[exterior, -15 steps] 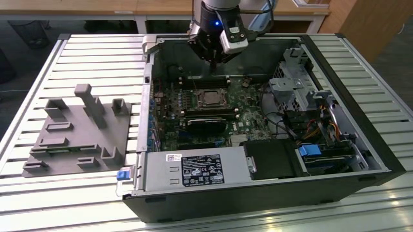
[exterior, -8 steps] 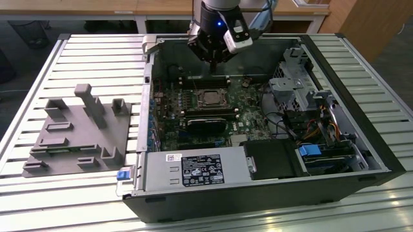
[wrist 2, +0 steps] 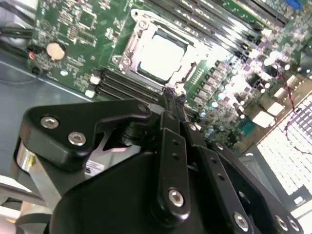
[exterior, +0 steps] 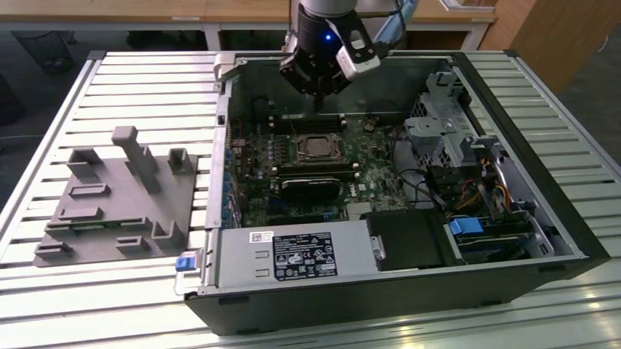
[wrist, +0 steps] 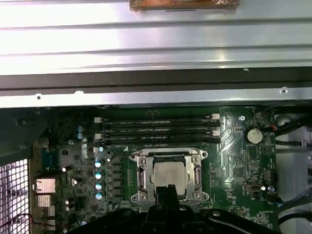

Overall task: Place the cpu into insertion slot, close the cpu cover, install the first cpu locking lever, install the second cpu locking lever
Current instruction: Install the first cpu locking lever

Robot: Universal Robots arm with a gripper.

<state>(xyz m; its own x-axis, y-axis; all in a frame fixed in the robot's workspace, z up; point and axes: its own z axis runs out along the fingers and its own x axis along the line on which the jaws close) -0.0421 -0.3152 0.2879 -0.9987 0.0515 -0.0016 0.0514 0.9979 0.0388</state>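
The cpu, a silvery square, lies in the insertion slot on the green board and shows in both wrist views. The cpu cover, a silver frame, lies flat around it. In the exterior view the covered socket sits mid-board. My gripper hangs above the board, at the edge of the socket by the memory slots. Its two thin fingers are pressed together with nothing between them, tips a little past the cover's edge.
The open computer case walls the board in on all sides. Long black memory slots run beside the socket. A black block sits in front of it, drive bays and cables on the exterior view's right, a grey fixture left.
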